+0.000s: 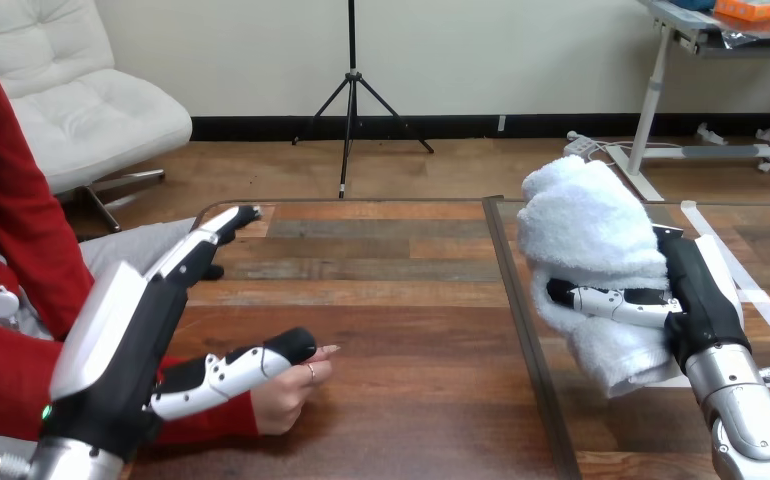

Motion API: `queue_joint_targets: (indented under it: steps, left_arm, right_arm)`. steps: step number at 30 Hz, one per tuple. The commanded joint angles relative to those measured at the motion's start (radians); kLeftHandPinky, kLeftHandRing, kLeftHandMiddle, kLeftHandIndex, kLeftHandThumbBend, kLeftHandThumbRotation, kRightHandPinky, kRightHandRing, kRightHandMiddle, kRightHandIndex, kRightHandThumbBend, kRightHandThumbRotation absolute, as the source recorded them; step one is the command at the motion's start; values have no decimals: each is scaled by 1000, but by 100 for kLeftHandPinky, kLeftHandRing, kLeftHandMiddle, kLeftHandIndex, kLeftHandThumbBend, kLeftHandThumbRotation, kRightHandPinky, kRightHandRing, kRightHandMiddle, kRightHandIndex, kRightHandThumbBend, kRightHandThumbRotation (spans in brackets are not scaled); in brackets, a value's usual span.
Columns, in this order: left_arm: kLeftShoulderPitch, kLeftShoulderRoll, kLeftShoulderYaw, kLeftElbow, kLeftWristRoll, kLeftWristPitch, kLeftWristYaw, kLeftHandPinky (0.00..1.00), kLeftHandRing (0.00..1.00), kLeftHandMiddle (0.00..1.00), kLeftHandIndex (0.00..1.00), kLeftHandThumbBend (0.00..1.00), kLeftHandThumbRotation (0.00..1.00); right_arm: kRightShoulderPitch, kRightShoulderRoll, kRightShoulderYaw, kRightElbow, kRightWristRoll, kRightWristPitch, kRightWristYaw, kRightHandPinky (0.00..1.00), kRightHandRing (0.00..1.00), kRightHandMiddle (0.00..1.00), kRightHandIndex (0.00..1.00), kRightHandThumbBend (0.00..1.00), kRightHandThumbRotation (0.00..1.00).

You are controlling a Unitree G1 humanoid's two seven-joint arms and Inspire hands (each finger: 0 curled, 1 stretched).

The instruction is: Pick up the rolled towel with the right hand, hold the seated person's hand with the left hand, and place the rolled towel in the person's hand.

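Observation:
The white rolled towel [583, 232] is held upright over the right part of the table, with my right hand [696, 295] shut on it; the thumb crosses its front and the fingers are hidden behind it. My left hand [126, 335] is at the left, its fingers straight and pointing toward the far edge. Its thumb crosses in front of the person's hand [286, 395], which rests on the table near the front with its fingers loosely curled. I cannot tell whether the thumb presses on it.
A dark seam [521, 310] runs from front to back through the wooden table [401, 290], between my two hands. White tape strips [751, 290] lie on the table's right part. The person's red sleeve [1, 370] lies behind my left arm.

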Motion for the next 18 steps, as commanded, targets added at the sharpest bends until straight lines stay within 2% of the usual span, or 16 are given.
queue_joint_targets:
  steps: [1,11,18]
  left_arm:
    - [-79,40,10,9,48,12,22,77,89,90,89,97,76]
    - [-129,96,0,62,121,1,33,78,88,90,90,95,74]
    - [-164,131,-13,97,155,22,14,75,86,89,90,96,71]
  right_arm:
    - [-38,1,-20,-82,12,7,0,27,32,39,42,86,0]
    - [-34,1,-17,-92,2,-2,-1,26,32,38,42,86,0]
    - [-31,3,-19,-101,10,-1,6,26,31,38,42,86,0]
